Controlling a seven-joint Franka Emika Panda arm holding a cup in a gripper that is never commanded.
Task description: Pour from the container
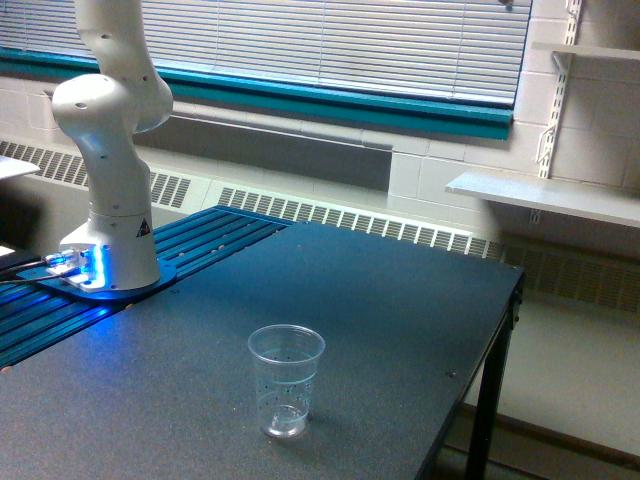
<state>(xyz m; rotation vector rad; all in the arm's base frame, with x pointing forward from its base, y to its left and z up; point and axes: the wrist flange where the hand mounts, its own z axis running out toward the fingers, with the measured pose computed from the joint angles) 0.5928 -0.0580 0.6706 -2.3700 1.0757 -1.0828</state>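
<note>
Just one speckled clear cup (286,381) upright on one dark table (400,300).

You get no readable text here; only small triangular warning sign on arm base (112,235), left of frame, wording illegible.

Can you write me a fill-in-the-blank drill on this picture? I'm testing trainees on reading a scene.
1. The clear speckled cup stands ____ on the dark table.
2. The arm's base glows ____ at its foot.
3. The gripper is ____ of view, so the container it holds cannot be seen.
4. Behind the table, the window blinds are ____.

Missing words: upright; blue; out; closed
</note>
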